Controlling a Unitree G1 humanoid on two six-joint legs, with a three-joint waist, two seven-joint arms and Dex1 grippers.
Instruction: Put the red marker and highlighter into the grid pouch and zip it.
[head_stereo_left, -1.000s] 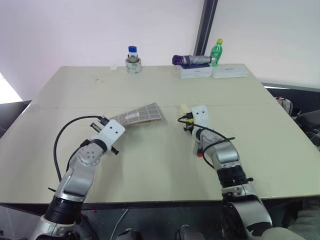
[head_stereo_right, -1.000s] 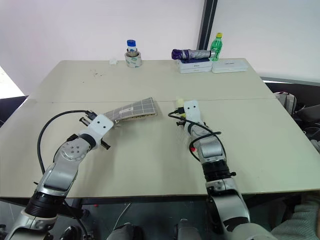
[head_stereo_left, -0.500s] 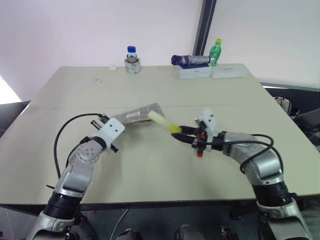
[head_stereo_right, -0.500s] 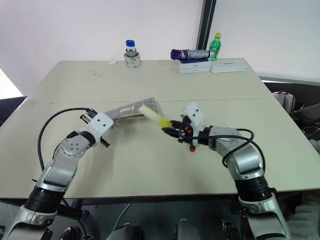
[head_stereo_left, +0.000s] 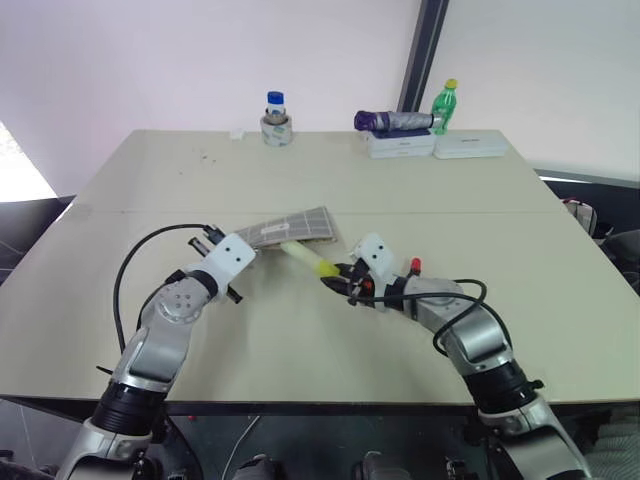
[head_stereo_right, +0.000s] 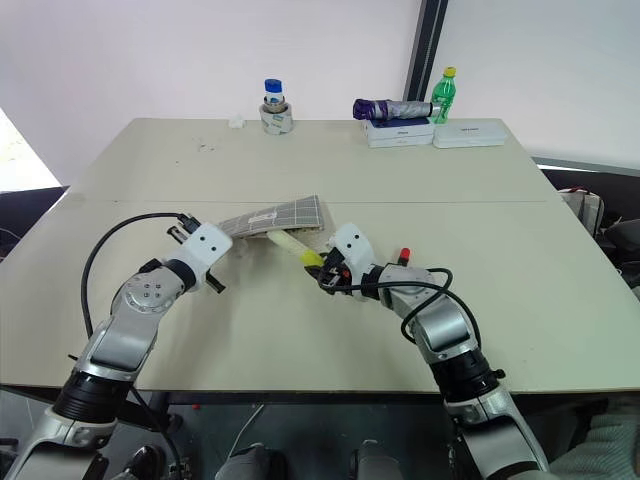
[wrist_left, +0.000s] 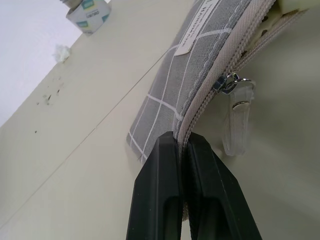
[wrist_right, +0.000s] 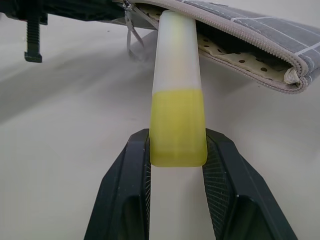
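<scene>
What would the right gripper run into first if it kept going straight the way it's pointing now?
The right gripper holds the highlighter, whose far end is already at the open mouth of the pouch. Going straight on, it would likely push the highlighter into the pouch's dotted lining.

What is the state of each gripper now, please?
Left gripper: shut on the grid pouch edge.
Right gripper: shut on the highlighter, tip at the pouch opening.

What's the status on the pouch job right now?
Left gripper shut on grid pouch edge. Right gripper holds highlighter, tip at pouch mouth. Nothing blocking.
</scene>
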